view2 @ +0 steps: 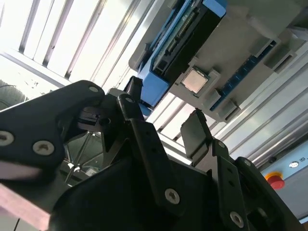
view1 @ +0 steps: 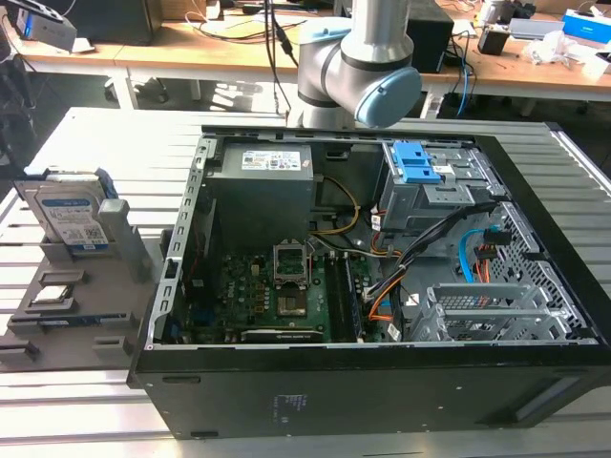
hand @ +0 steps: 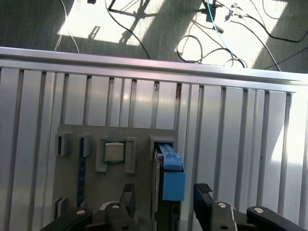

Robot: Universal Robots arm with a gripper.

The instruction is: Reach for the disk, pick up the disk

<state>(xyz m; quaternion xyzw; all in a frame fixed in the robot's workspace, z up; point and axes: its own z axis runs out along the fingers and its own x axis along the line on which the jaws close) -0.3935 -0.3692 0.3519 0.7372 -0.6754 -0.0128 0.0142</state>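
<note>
The gripper [hand: 165, 191], its jaws apart and holding nothing, hangs above the disk [hand: 169, 171], which stands on edge in a grey holder [view1: 122, 286] at the exterior view's left, just beside the open computer case [view1: 382, 391].

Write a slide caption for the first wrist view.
Open pincer hovers by the disk, standing on edge in a grey holder on a slatted table.

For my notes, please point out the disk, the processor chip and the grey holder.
disk [view1: 69, 215]: exterior view, its labelled face.
processor chip [view2: 195, 81]: second wrist view, its metal top.
grey holder [view1: 115, 291]: exterior view, a bare front part.
</note>
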